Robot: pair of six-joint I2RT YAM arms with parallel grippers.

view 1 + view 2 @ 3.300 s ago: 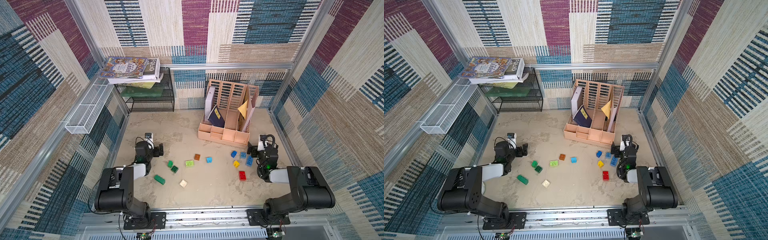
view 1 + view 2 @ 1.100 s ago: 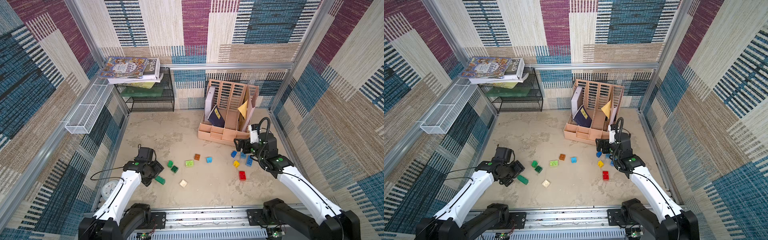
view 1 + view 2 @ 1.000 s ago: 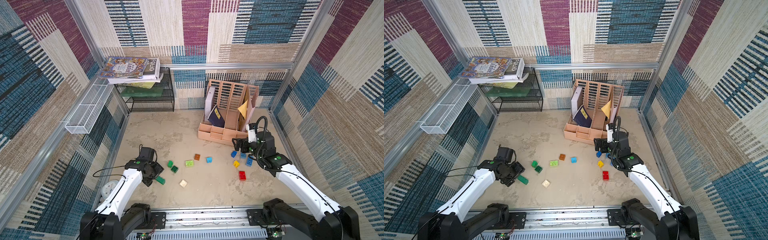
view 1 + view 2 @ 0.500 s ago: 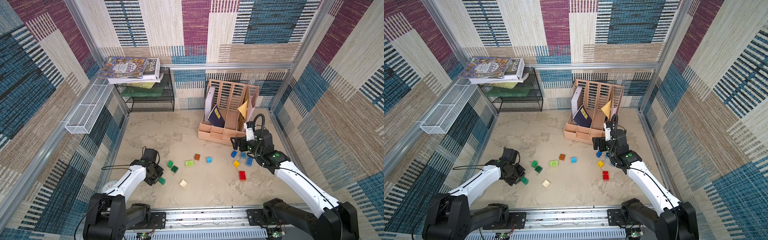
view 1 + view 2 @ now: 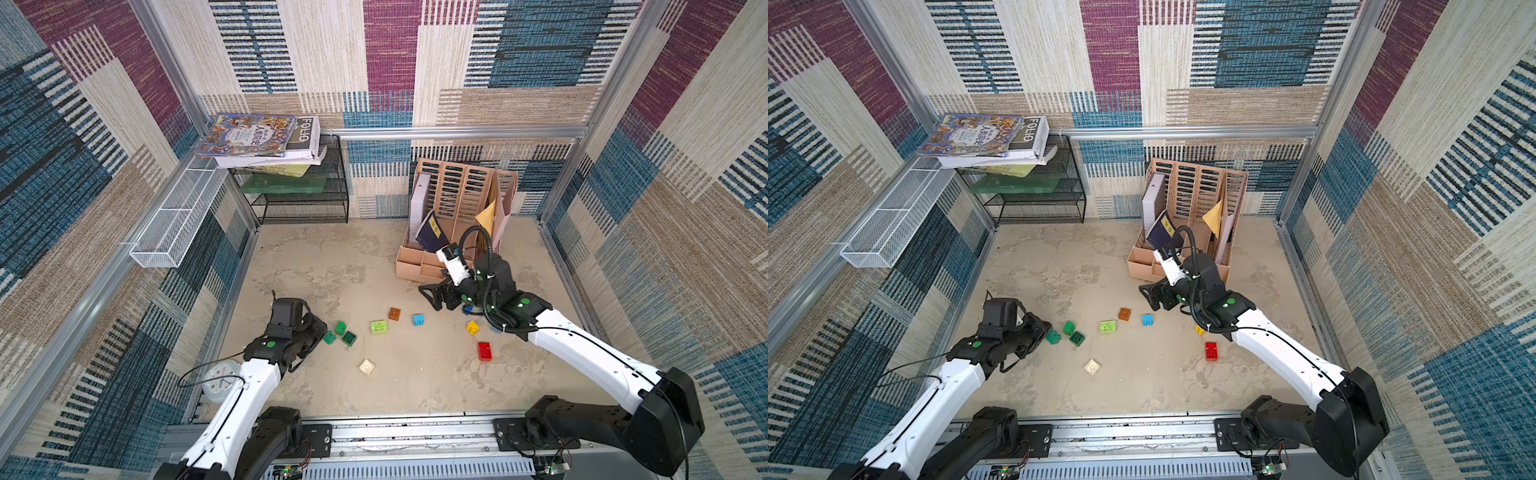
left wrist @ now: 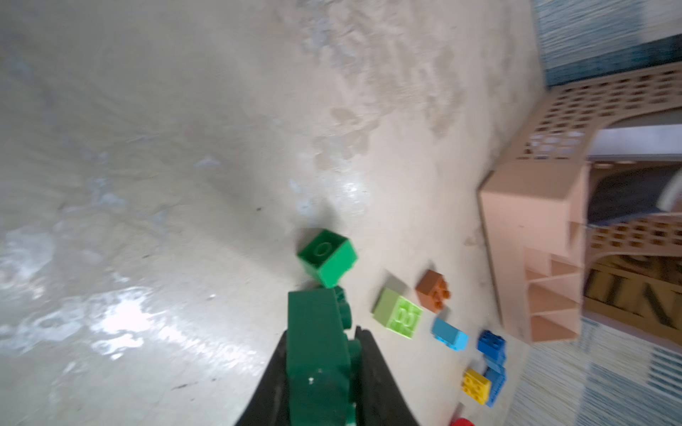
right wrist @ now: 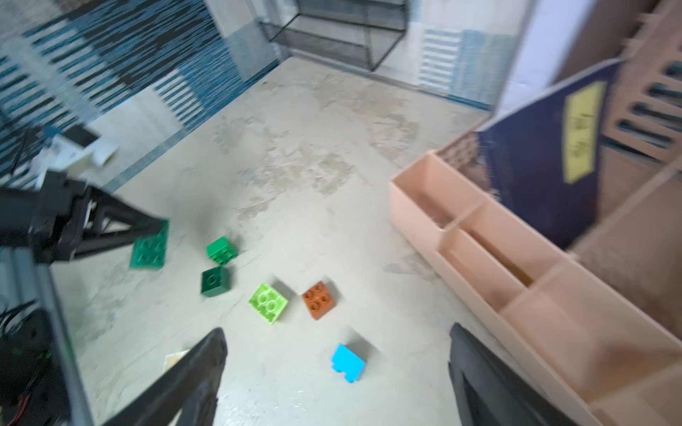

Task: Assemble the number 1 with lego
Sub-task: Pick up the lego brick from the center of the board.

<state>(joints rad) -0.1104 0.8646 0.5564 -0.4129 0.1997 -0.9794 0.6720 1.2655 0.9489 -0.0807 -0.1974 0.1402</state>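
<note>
Toward the left edge of the worktop (image 5: 332, 257), the left claw (image 5: 321, 331) is clamped on a long green brick (image 5: 329, 338), held low with its studs turned sideways. Just beside it lie a bright green brick (image 5: 340, 327) and a dark green brick (image 5: 349, 338), close together. A lime brick (image 5: 379, 326), a brown brick (image 5: 394, 313) and a light blue brick (image 5: 418, 319) form a loose row toward the middle. A cream brick (image 5: 366, 366) lies apart, nearer the robot. The right claw (image 5: 432, 300) hangs wide open and empty, just beyond the light blue brick and near the organizer (image 5: 415, 266). A yellow brick (image 5: 472, 327) and a red brick (image 5: 484, 351) lie beside the right arm.
</note>
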